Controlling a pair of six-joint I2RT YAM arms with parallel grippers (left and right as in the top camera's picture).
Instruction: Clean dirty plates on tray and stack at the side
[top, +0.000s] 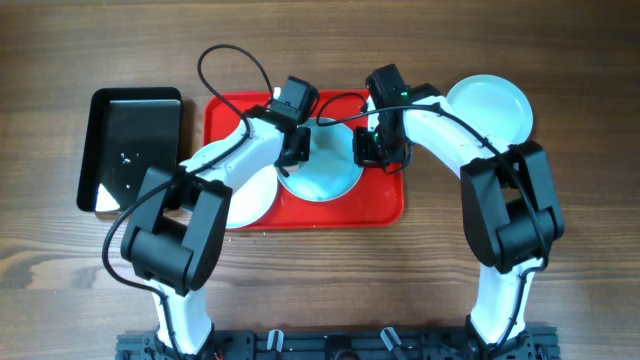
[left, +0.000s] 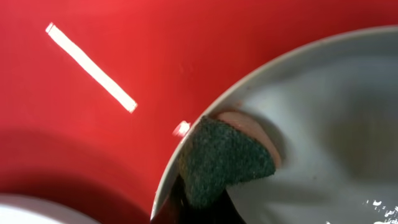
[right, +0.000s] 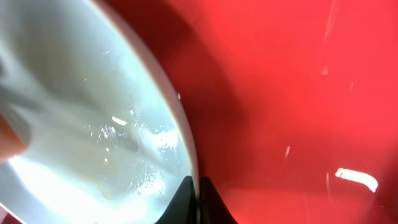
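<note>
A pale plate (top: 322, 170) lies in the middle of the red tray (top: 385, 205). My left gripper (top: 295, 150) is shut on a dark green sponge (left: 221, 162), which presses just inside the left rim of that plate (left: 323, 124). The left gripper (left: 202, 208) shows only as dark fingers at the bottom edge. My right gripper (top: 378, 150) is shut on the plate's right rim, and its fingertips (right: 186, 190) pinch the thin edge of the wet, glistening plate (right: 93, 124). A second plate (top: 252, 198) sits on the tray's left part, partly under my left arm. A third plate (top: 490, 105) rests on the table to the right of the tray.
A black rectangular tray (top: 100, 150) stands on the wooden table left of the red tray (left: 74, 149). The rim of the second plate (left: 25, 214) shows at the bottom left of the left wrist view. Both arms cross over the red tray (right: 298, 93).
</note>
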